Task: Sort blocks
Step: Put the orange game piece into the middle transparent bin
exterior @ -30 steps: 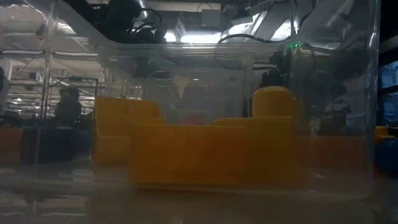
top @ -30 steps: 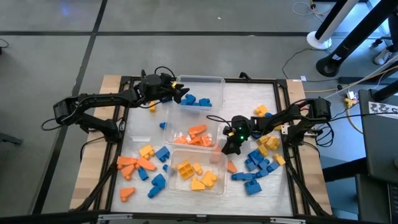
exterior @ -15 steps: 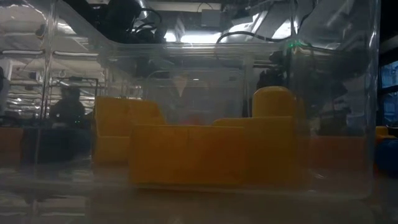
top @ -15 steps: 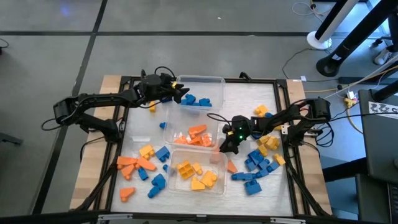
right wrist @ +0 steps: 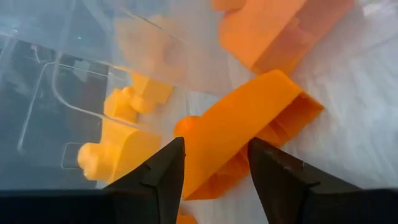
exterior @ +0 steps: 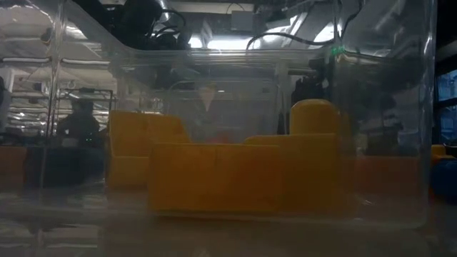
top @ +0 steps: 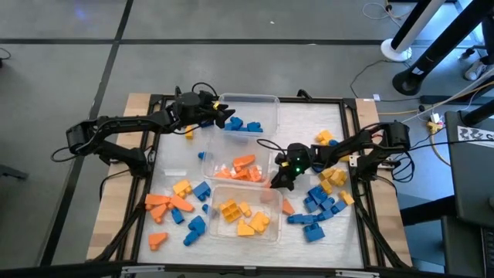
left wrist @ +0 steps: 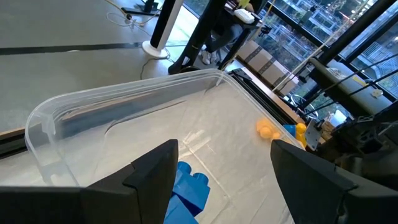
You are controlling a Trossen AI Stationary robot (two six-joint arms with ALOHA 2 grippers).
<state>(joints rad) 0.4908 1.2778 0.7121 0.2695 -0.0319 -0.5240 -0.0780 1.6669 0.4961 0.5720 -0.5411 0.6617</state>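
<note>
Three clear tubs stand in a row down the table's middle: the far tub point(top: 248, 100) with blue blocks point(top: 243, 125), the middle tub point(top: 231, 154) with orange blocks point(top: 243, 168), and the near tub point(top: 243, 235) with yellow blocks point(top: 239, 216). My left gripper point(top: 229, 120) hangs open over the far tub, above a blue block point(left wrist: 186, 186), touching nothing. My right gripper point(top: 276, 184) stands at the right side of the middle and near tubs, open around an orange block point(right wrist: 242, 124). My right gripper has the near end point(right wrist: 211, 155) of the long orange block between its two open fingers, which lie along the block. They slant down from the table's right toward the tubs. Whether the block's far end rests on the white table top, I cannot tell.
Loose blue blocks point(top: 316, 210) and yellow blocks point(top: 332, 177) lie right of the tubs, with an orange one point(top: 287, 207) near them. A mixed heap point(top: 177, 207) lies at the near left. The low view looks through the near tub's wall at yellow blocks point(exterior: 243, 178).
My right gripper has turned at the wrist, and its fingers have swung a little toward the table's left, closer to the tubs. Its fingers keep the same gap.
</note>
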